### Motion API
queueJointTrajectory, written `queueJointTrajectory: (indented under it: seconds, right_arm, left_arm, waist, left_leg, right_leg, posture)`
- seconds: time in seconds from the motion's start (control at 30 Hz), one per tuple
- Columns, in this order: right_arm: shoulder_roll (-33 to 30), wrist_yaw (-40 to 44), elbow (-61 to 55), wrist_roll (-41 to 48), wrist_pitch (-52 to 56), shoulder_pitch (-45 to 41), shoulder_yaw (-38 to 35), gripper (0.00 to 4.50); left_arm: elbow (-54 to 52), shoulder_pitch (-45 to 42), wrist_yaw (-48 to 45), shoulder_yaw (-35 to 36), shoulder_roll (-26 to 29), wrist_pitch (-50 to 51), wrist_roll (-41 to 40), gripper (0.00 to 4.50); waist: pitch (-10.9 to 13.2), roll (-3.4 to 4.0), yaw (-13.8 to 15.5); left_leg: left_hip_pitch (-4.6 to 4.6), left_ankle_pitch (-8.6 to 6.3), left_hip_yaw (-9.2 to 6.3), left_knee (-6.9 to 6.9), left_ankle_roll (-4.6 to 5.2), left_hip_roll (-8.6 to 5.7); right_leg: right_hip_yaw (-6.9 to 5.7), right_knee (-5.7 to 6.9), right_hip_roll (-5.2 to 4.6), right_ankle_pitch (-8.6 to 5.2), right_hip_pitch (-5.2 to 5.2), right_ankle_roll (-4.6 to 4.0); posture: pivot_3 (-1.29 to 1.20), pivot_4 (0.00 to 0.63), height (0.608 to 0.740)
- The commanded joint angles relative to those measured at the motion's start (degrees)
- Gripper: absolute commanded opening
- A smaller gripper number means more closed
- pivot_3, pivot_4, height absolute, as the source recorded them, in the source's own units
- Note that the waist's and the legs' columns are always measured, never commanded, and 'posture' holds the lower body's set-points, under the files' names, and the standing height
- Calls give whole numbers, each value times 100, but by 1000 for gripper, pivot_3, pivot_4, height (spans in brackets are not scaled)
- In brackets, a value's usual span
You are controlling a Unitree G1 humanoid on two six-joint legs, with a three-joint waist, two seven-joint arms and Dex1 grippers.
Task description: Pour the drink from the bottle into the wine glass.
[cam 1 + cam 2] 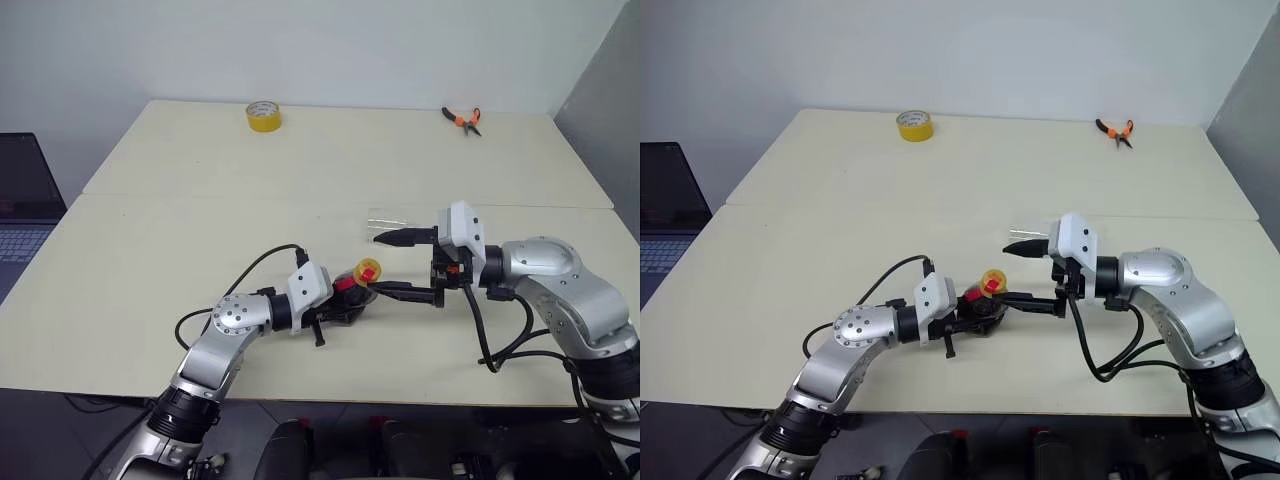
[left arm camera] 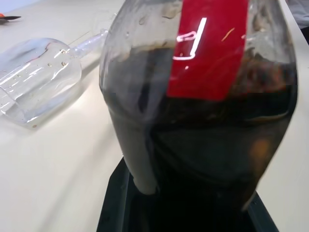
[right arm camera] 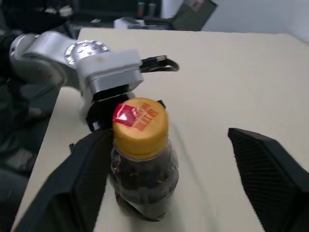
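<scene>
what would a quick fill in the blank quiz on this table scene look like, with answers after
1. The left gripper is shut on the ____.
2. The bottle's cap is ____ in colour.
3. The wine glass is not upright; it is lying on its ____ on the table.
4. The right gripper has its fingers ____, one on each side of the cap.

Answers: bottle; yellow; side; open

Yellow tape roll, orange pliers (far table edge), laptop
</scene>
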Motion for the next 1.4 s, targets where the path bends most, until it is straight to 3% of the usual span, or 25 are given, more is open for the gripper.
queueJointTrajectory:
  seconds: [0.03,0.27,0.43,0.73,1.13,1.23,1.4]
  right_arm:
    - [286,-1089,-1240,801,781,459,-621,4500]
    - [1114,-2971,-2360,1126,1631,1009,-660,4500]
    - [1575,-3612,-2380,868,1653,1039,-455,4500]
    - [1808,-3797,-2092,187,1291,951,-104,4500]
    - [1853,-3653,-2012,84,1231,1106,-78,4500]
    - [1834,-3628,-1977,8,1206,1114,-62,3940]
    - [1765,-3521,-1956,-131,1180,1111,-30,2201]
  left_arm:
    - [-211,-81,211,118,-121,-225,-4,717]
    - [116,-320,563,154,-336,-300,134,687]
    - [322,-467,669,144,-426,-302,180,684]
    - [420,-481,706,81,-500,-359,247,683]
    - [327,-377,740,134,-460,-321,254,683]
    - [322,-382,746,134,-454,-316,252,683]
    - [323,-388,741,142,-437,-324,251,683]
  waist:
    - [0,0,6]
    - [0,0,3]
    - [0,0,-10]
    - [0,0,-11]
    - [0,0,-12]
    - [0,1,-12]
    - [0,1,-12]
  left_leg:
    - [-1,0,-2,-1,0,1]
    - [-4,0,-4,1,0,0]
    - [-4,0,-1,0,0,-1]
    - [-4,0,-1,-1,0,-2]
    - [-5,0,-1,-2,0,-2]
    - [-4,0,-1,-2,0,-2]
    - [-5,0,-1,-2,0,-2]
  right_leg:
    - [-3,-2,0,0,1,0]
    - [-4,2,1,0,-2,2]
    - [-1,1,3,0,-4,2]
    - [-1,0,3,0,-5,2]
    - [-1,0,3,-1,-6,2]
    - [-1,0,3,-1,-6,2]
    - [-1,0,3,-1,-6,2]
  posture:
    - [0,150,740]
    - [0,150,740]
    - [0,150,740]
    - [0,150,740]
    - [0,150,740]
    - [0,150,740]
    - [0,150,740]
